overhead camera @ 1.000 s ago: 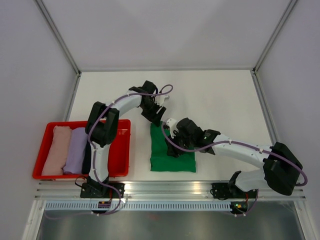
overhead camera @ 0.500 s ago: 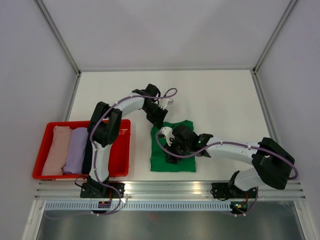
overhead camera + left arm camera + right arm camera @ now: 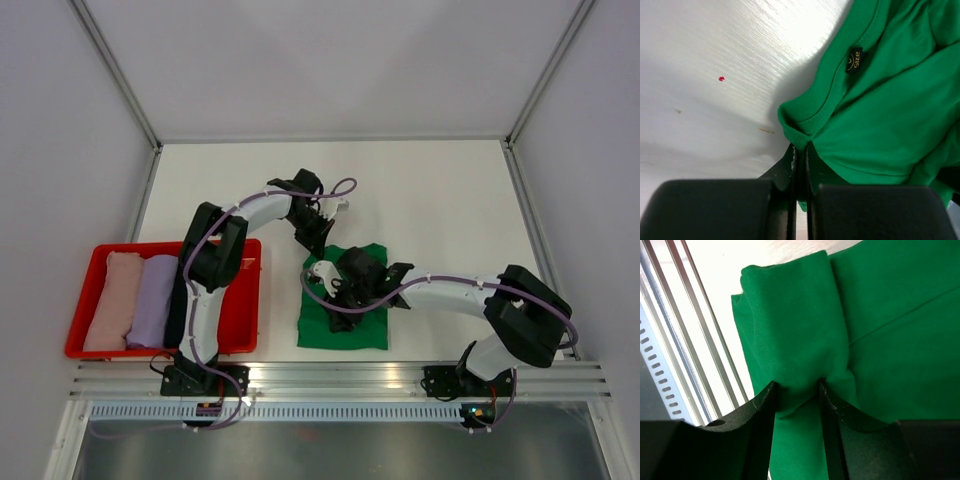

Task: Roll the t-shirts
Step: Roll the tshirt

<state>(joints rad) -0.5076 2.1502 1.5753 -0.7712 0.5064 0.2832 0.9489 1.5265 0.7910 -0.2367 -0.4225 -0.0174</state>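
Overhead, cloth: I see the green t-shirt (image 3: 345,332) lying mostly flat on the white table (image 3: 440,200), just right of the red tray (image 3: 250,300) and near the front edge.
Overhead, tray: the pink t-shirt (image 3: 113,300), lavender t-shirt (image 3: 150,298) and black t-shirt (image 3: 176,315) lie rolled side by side in it, pink furthest left.
Overhead, arms: my left gripper (image 3: 319,243) is down at the far left corner of the green cloth. My right gripper (image 3: 336,303) sits over its middle, pointing left. From here I cannot tell how either pair of fingers stands.
Left wrist, fingers: the left gripper (image 3: 800,150) has its fingers pressed together, with a thin edge of the green t-shirt (image 3: 880,115) nipped between them.
Left wrist, cloth: the neckline faces me, the black size tag (image 3: 855,60) showing inside the collar. Bare table (image 3: 715,50) lies to the left.
Right wrist, fingers: the right gripper (image 3: 797,392) is part closed, its fingers (image 3: 760,412) pinching a thick rolled fold of the green t-shirt (image 3: 890,340).
Right wrist, surroundings: the fold runs alongside the metal rails (image 3: 690,340) at the table's front edge.
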